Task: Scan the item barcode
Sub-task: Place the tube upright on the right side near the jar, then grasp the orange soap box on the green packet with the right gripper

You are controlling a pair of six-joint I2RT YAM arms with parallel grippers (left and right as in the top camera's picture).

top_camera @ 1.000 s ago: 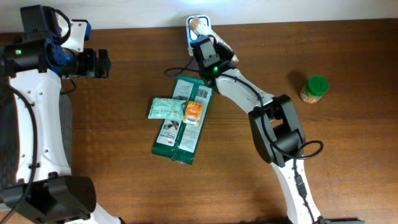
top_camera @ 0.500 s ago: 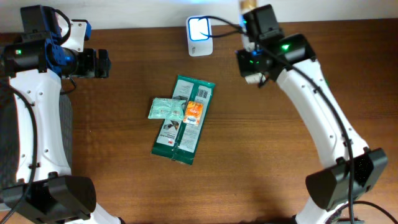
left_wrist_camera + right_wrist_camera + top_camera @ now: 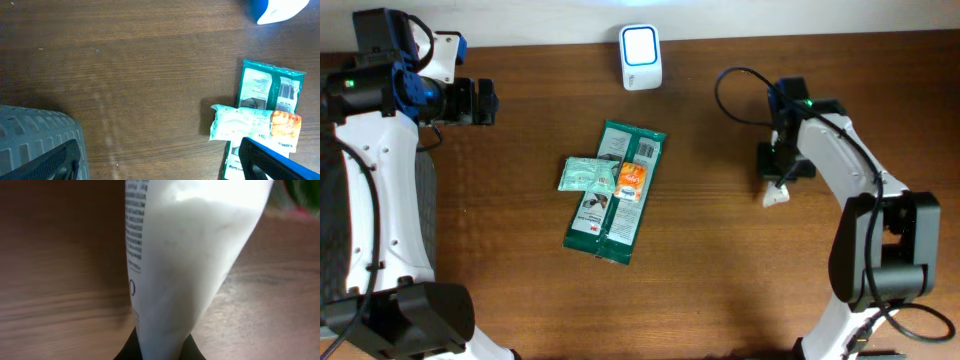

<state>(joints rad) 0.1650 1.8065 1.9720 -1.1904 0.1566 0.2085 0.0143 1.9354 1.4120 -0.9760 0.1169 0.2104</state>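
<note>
Over on the right side of the table (image 3: 720, 280), the right gripper (image 3: 779, 174) was clenched on the white tube (image 3: 185, 255); its wrist view had that tube down the middle, pale and smooth, with a column of small black print down one edge and the dark fingers (image 3: 125, 352) pinching it at the bottom of the frame; no barcode could be made out there. From overhead, only a white tip of the tube poked out beneath the gripper, low over the wood; whether it touched the table could not be told. The scanner (image 3: 641, 44) stood at the far edge in the middle, its face lit blue-white, well apart from the tube.

And in the centre lay a little heap; a long green packet (image 3: 610, 215) lay slightly tilted, a pale mint packet (image 3: 582, 175) lay across its upper left side, and a small orange sachet (image 3: 632, 180) lay on top, touching the mint one.

The left gripper (image 3: 486, 103) hung at the far left with its jaws spread wide and nothing between them; its wrist view looked over bare wood toward the heap, with a grey ribbed object (image 3: 35, 135) in the near corner.
</note>
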